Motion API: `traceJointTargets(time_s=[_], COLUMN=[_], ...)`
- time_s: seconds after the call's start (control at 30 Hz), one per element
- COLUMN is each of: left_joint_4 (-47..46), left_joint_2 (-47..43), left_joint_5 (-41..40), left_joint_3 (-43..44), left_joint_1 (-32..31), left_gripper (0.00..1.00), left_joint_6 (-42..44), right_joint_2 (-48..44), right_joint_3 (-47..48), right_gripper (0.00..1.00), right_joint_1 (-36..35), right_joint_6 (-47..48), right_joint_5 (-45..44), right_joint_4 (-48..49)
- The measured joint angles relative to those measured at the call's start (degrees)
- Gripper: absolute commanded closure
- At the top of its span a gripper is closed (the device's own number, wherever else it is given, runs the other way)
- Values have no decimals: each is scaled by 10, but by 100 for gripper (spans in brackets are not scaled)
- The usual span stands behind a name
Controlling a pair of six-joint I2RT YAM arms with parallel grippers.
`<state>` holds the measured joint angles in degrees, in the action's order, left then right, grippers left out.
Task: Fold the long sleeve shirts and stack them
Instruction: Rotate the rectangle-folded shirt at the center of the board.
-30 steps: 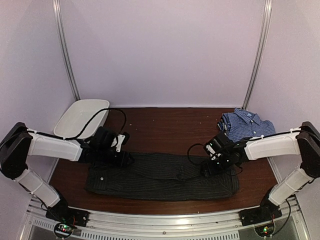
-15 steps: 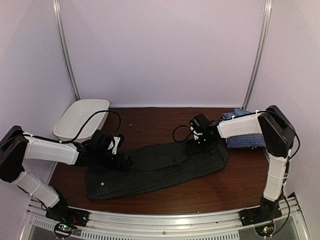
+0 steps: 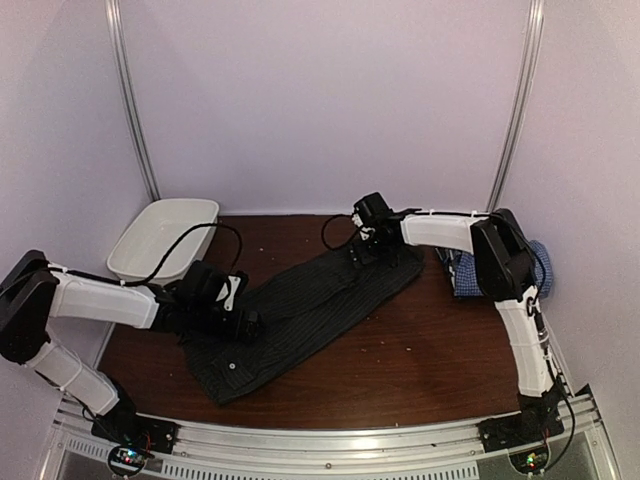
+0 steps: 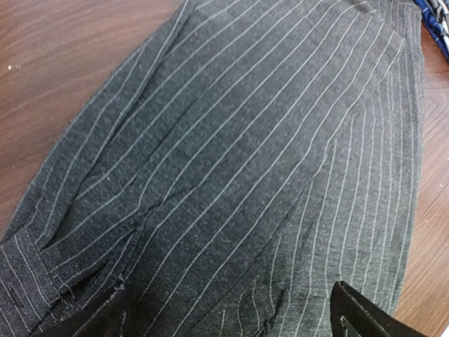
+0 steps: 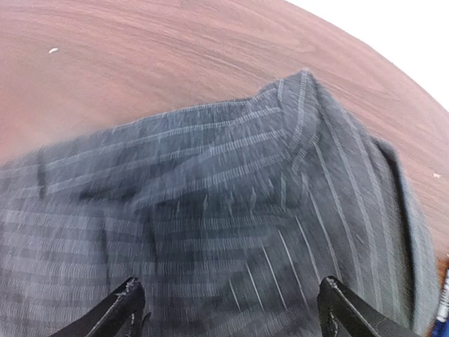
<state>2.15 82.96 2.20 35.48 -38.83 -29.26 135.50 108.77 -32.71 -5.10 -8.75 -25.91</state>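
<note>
The black pinstripe trousers lie folded into a long strip, slanting from the near left to the far middle of the table. My left gripper [image 3: 243, 322] rests on its near left part, jaws wide apart over the cloth [image 4: 238, 175]. My right gripper [image 3: 362, 250] sits on the strip's far end, jaws also spread wide on the striped cloth [image 5: 231, 210], which is blurred. The blue-and-white check shirt [image 3: 462, 275] lies at the far right, mostly hidden behind the right arm.
A white oval tub [image 3: 160, 238] stands at the far left corner. The brown table [image 3: 430, 350] is bounded by pale walls behind and at both sides. A strip of the blue check shirt shows at the upper right edge of the left wrist view [image 4: 436, 24].
My right gripper swept from the near right to the far middle, and the black trousers' right end swung with it. The trousers now lie diagonal. The left gripper stayed nearly still.
</note>
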Motion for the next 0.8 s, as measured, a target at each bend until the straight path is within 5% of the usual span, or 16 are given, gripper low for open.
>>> traceJointTargets(time_s=[0.43, 0.8], left_joint_4=[-13, -12], left_joint_2=[48, 193], left_joint_5=[41, 53], left_joint_3=[11, 169], left_joint_1=[-15, -189], left_gripper=[6, 6], left_joint_6=[7, 2], right_joint_2=[-266, -327], right_joint_3=[-203, -369], right_gripper=[12, 12], right_joint_1=[0, 18], right_joint_6=[1, -77], right_joint_5=[44, 96], right_joint_4=[48, 36])
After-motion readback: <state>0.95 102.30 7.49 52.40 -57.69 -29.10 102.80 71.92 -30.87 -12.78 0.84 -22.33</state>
